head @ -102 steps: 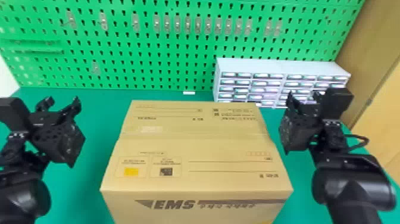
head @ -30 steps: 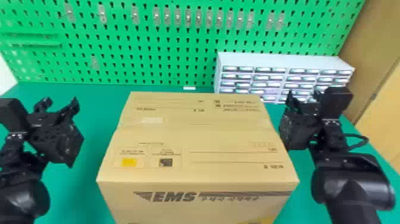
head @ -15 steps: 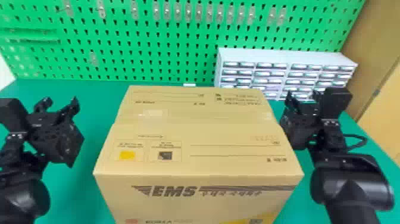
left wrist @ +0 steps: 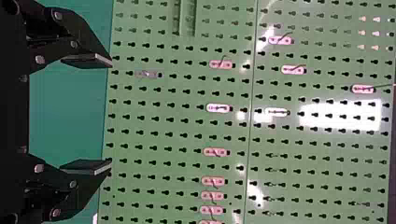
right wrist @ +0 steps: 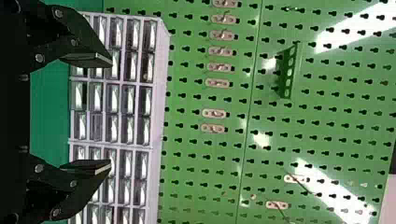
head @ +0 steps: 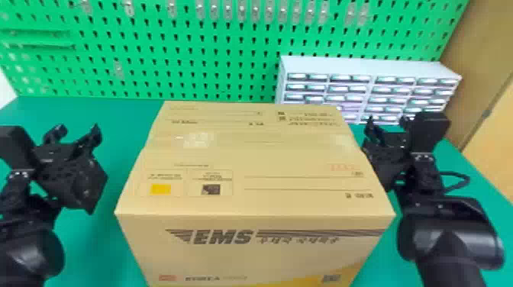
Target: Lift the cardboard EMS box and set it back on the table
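The cardboard EMS box (head: 252,152) is closed and upright in the middle of the head view, its printed front facing me. To its left, across a strip of green, stands my open left gripper (head: 77,131). My right gripper (head: 388,124), also open, is close against the box's right edge; whether they touch I cannot tell. Nothing is between the fingers of the left gripper (left wrist: 109,113) in the left wrist view, nor of the right gripper (right wrist: 109,113) in the right wrist view.
A green table (head: 118,122) extends around the box. At the back right stands a white drawer cabinet (head: 366,68), behind the right gripper. A green pegboard (head: 191,49) with small hooks rises along the back, and a brown panel (head: 477,49) borders the right.
The box looks larger and nearer, with more of its front showing, and the cabinet and pegboard sit higher in the head view. Both arms keep their places there, grippers still open.
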Available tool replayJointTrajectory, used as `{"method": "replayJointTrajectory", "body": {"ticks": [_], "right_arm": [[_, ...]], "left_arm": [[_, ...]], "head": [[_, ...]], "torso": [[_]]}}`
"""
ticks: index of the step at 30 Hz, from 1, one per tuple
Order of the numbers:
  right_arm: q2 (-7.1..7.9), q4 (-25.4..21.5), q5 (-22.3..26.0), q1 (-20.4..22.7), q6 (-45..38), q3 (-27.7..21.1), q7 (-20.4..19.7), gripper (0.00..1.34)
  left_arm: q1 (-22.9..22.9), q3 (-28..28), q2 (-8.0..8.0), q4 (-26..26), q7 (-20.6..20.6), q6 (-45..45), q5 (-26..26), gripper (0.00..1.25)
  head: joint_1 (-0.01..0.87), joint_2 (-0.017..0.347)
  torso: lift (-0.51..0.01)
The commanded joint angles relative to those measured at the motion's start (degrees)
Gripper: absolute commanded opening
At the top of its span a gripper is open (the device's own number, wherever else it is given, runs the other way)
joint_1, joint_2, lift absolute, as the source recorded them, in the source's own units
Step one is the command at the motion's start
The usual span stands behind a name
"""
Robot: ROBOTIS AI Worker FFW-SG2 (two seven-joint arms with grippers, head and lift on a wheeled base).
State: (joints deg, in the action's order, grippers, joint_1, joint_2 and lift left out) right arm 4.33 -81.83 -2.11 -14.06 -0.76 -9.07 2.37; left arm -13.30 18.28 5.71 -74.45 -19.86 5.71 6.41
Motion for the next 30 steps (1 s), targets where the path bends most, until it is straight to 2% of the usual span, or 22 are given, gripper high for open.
{"method": "replayJointTrajectory", "body": {"ticks": [1, 22, 25, 30], "right_arm": [[-0.11, 0.00, -0.09, 0.00, 0.06, 0.02, 0.00, 0.84], [-0.37, 0.09, -0.17, -0.26, -0.20, -0.07, 0.00, 0.84], [-0.37, 1.23, 0.27, -0.26, 0.85, -0.07, 0.00, 0.84], [0.42, 5.10, 4.13, -0.26, 6.21, 0.72, 0.00, 0.84]], "left_arm": [[0.03, -0.09, 0.00, 0.00, 0.00, 0.00, 0.09, 0.77], [-0.15, 0.09, 0.00, 0.00, 0.00, 0.00, 0.00, 0.77], [-0.24, 0.35, 0.00, 0.00, 0.00, 0.00, -0.17, 0.77], [-0.06, 0.18, 0.00, 1.41, 0.96, 2.46, -0.26, 0.77]], "head": [[0.678, -0.015], [0.678, -0.015], [0.678, -0.015], [0.678, -0.015]], "torso": [[-0.088], [-0.093], [-0.093], [-0.093]]}}
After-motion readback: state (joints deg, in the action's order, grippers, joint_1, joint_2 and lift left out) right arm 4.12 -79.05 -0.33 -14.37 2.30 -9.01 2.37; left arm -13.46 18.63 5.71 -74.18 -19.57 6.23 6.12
